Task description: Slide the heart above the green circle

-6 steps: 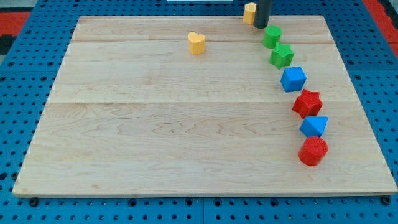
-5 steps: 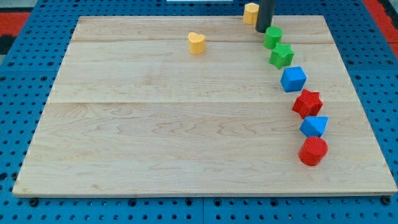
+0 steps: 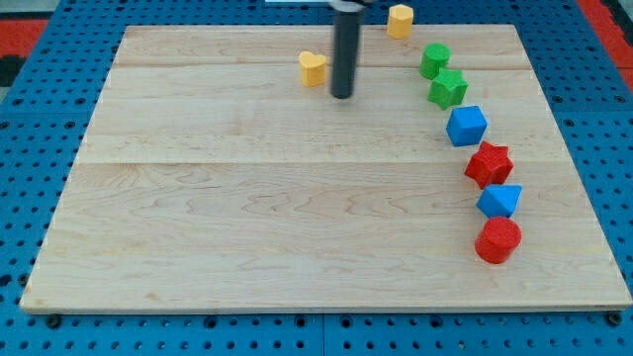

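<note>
A yellow heart block (image 3: 313, 68) lies on the wooden board (image 3: 247, 198) near the view's top, left of centre. A green circle block (image 3: 433, 58) lies near the view's top right. My tip (image 3: 341, 95) stands on the board just to the right of the heart and slightly below it, close to it but apart. The green circle is well to the right of my tip.
A yellow block (image 3: 400, 19) sits at the board's top edge, up and left of the green circle. Below the circle a curved row runs down: a green star (image 3: 448, 88), a blue cube (image 3: 466, 126), a red star (image 3: 489, 163), a blue block (image 3: 499, 201), a red cylinder (image 3: 497, 240).
My tip has moved left and down, from beside the green circle and the top yellow block to just right of the heart. No block has moved.
</note>
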Tool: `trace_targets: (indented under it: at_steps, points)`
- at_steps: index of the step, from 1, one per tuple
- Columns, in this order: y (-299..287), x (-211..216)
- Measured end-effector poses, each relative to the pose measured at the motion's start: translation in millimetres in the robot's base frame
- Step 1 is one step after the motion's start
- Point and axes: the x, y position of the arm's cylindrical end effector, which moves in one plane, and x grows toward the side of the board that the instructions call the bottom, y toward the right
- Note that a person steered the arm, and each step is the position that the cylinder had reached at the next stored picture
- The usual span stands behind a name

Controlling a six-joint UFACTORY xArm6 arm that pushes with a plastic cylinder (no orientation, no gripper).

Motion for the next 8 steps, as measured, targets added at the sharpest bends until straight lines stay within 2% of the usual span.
trace_targets:
  at_steps: [1, 2, 4, 5, 7, 8]
  points:
    - [-26.8, -42.4]
    - [-13.0, -76.4]
    - [-110.6, -90.9]
    - [-115.5, -127.0]
    - [-12.3, -123.7]
    - [8.9, -123.1]
